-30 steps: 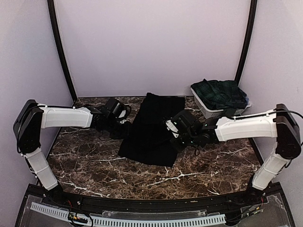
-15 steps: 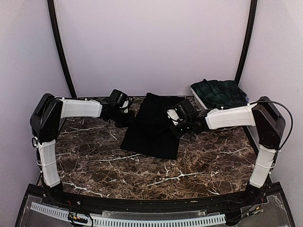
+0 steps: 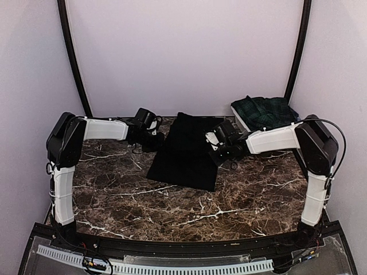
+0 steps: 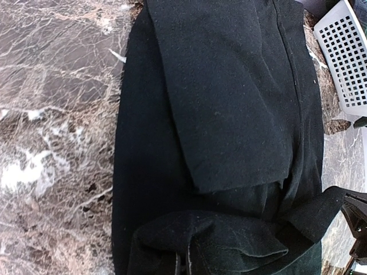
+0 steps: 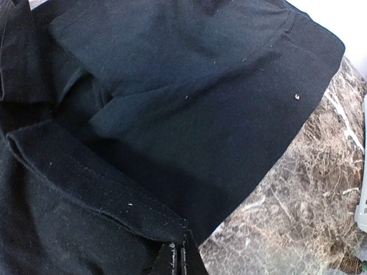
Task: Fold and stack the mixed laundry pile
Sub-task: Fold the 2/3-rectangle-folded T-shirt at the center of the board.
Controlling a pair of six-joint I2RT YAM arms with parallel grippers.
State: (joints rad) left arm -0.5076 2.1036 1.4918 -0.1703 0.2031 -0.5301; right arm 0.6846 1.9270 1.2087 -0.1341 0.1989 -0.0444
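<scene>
Both pairs of jaws are clenched on cloth; our left gripper (image 4: pixel 183 263) pinches a bunched fold and our right gripper (image 5: pixel 178 259) a hem of the black cloth (image 3: pixel 184 153), spread mid-way on the marble table (image 3: pixel 114 189); we judge a fold is in hand, and next both edges want carrying across together; the white basket (image 3: pixel 248 130) at far right holds the tartan skirt (image 3: pixel 265 112).

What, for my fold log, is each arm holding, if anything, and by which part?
The black cloth: left gripper pinches a bunched fold at its left edge, right gripper its right-side hem.
</scene>
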